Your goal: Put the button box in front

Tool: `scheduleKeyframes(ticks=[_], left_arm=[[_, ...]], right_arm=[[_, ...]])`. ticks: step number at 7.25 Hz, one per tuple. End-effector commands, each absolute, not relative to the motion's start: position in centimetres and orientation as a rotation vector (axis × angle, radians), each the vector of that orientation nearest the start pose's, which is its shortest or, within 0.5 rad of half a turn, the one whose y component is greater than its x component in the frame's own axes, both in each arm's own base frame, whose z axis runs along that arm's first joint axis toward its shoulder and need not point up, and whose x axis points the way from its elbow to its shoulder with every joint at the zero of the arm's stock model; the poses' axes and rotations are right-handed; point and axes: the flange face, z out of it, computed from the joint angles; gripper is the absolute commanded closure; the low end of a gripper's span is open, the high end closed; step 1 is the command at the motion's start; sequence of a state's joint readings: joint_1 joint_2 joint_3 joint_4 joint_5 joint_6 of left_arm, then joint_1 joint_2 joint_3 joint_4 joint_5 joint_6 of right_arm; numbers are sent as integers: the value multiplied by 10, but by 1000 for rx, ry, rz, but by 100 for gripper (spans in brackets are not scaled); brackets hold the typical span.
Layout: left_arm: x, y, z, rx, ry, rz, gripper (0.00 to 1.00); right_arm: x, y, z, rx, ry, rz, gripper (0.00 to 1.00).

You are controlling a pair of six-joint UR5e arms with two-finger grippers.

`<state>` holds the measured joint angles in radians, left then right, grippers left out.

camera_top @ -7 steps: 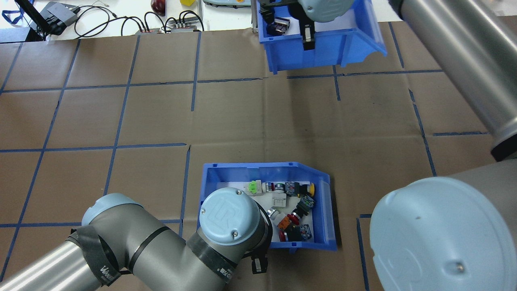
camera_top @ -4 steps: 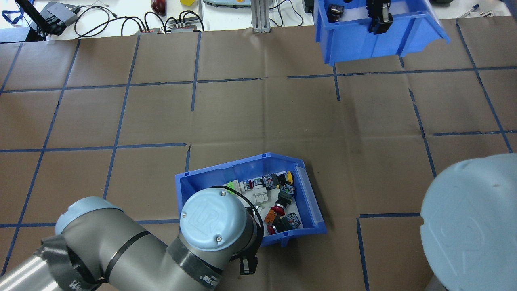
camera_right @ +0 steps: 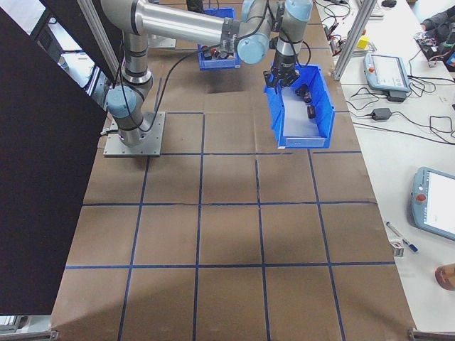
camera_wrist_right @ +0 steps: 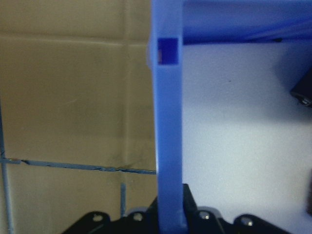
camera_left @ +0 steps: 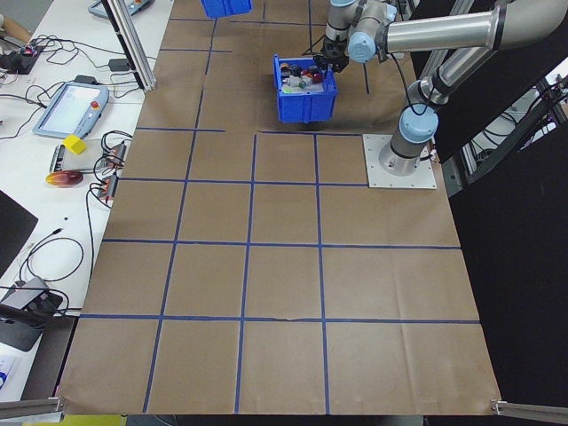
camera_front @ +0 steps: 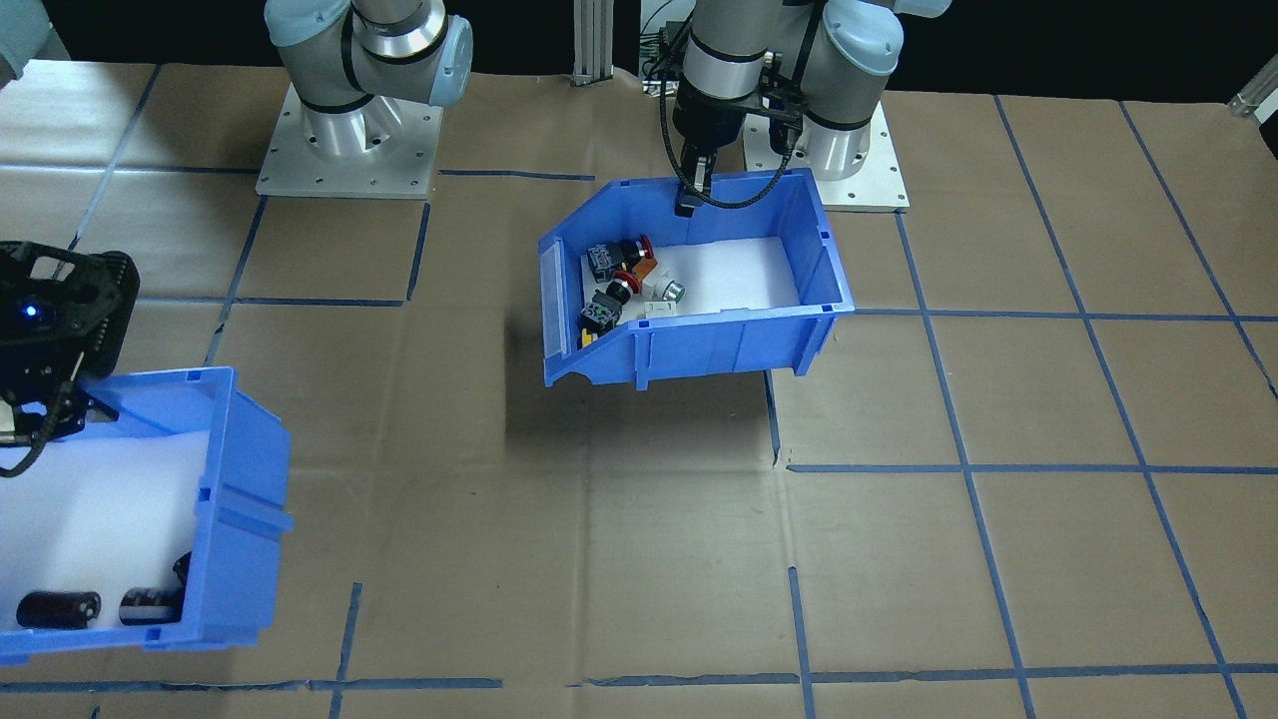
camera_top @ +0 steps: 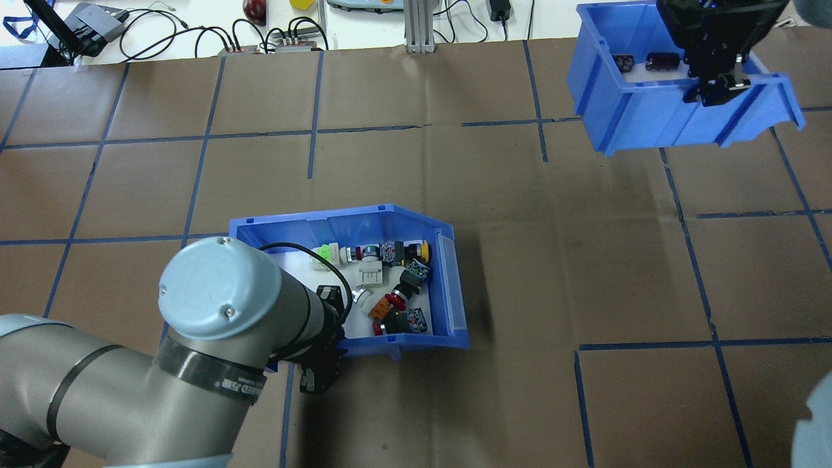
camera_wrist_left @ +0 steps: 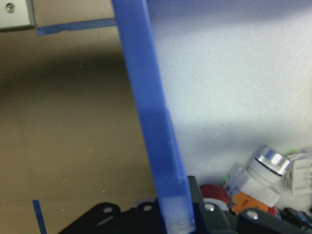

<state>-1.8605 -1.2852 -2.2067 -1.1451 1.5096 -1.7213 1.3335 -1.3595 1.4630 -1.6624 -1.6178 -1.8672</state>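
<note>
The left gripper (camera_top: 320,364) is clamped on the near wall of the button box (camera_top: 448,286) — one finger inside against the white liner, the other outside, the blue wall pinched between them, as the left wrist view confirms. The box hangs clear of the table (camera_top: 390,175), casting a shadow below it in the front-facing view, and tilts slightly. Its coloured push buttons (camera_top: 390,286) lie bunched toward the open-fronted end, close to the fingers. The right gripper (camera_top: 715,88) likewise pinches the wall of the second blue bin (camera_top: 624,117), near the table's far corner, well apart from the first; a few dark parts (camera_top: 662,61) lie on its liner just beyond the fingers.
</note>
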Motion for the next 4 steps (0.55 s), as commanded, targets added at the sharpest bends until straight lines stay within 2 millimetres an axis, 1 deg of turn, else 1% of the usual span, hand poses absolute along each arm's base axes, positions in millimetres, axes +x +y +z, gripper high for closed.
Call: scheduleKeyframes(ticks=[1, 2, 3, 4], left_arm=[[-234, -386, 367, -2053, 2533, -11, 100], [-246, -431, 378, -2065, 2538, -22, 100], [-257, -474, 366, -2067, 2533, 10, 100], [-273, -516, 344, -2099, 2542, 18, 100]], right_arm=[[-3, -524, 412, -2303, 2197, 44, 98], [6, -490, 393, -2300, 2201, 46, 98], [13, -463, 386, -2288, 2238, 39, 98], [16, -451, 377, -2273, 2247, 51, 97]])
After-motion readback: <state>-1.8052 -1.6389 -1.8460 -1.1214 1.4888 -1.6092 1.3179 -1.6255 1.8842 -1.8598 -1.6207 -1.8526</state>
